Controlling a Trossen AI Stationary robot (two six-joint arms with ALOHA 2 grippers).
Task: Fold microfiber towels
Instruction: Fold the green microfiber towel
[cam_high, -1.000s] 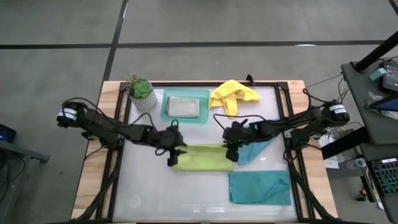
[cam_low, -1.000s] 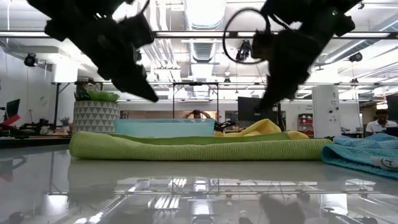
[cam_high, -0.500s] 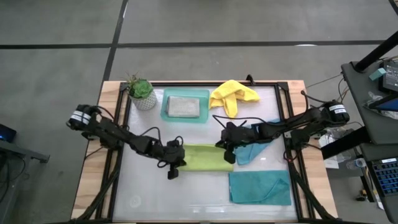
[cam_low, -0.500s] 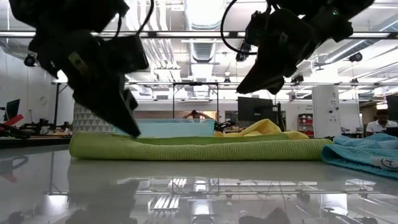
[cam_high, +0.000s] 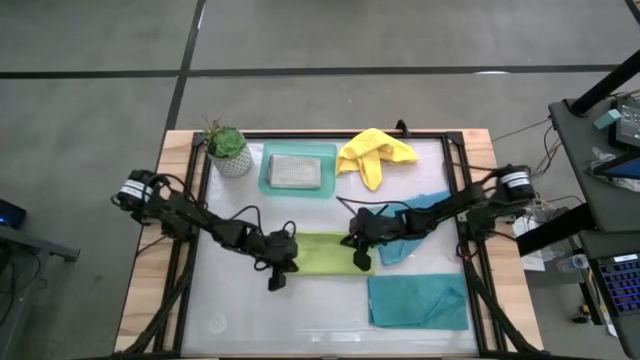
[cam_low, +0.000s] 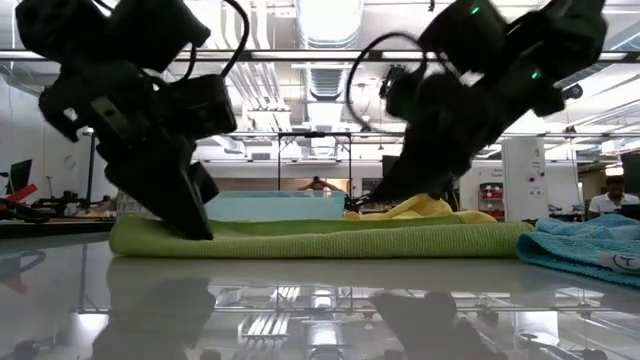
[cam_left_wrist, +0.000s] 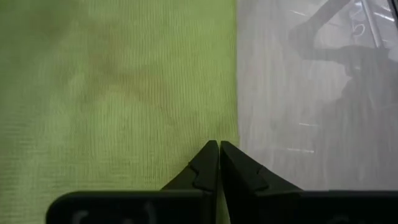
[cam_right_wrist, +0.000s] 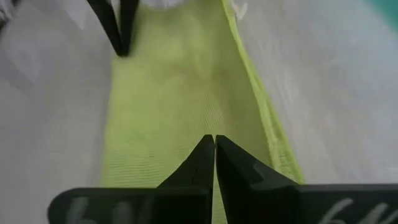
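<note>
Since a second ago we have brought our left hand down onto the lime green towel (cam_high: 322, 253), lying folded mid-tabletop (cam_high: 300, 310). Our left hand (cam_high: 281, 262) presses its left end and our right hand (cam_high: 359, 251) moves just above the towel, fingers closed together, probably flattening the fold.
</note>
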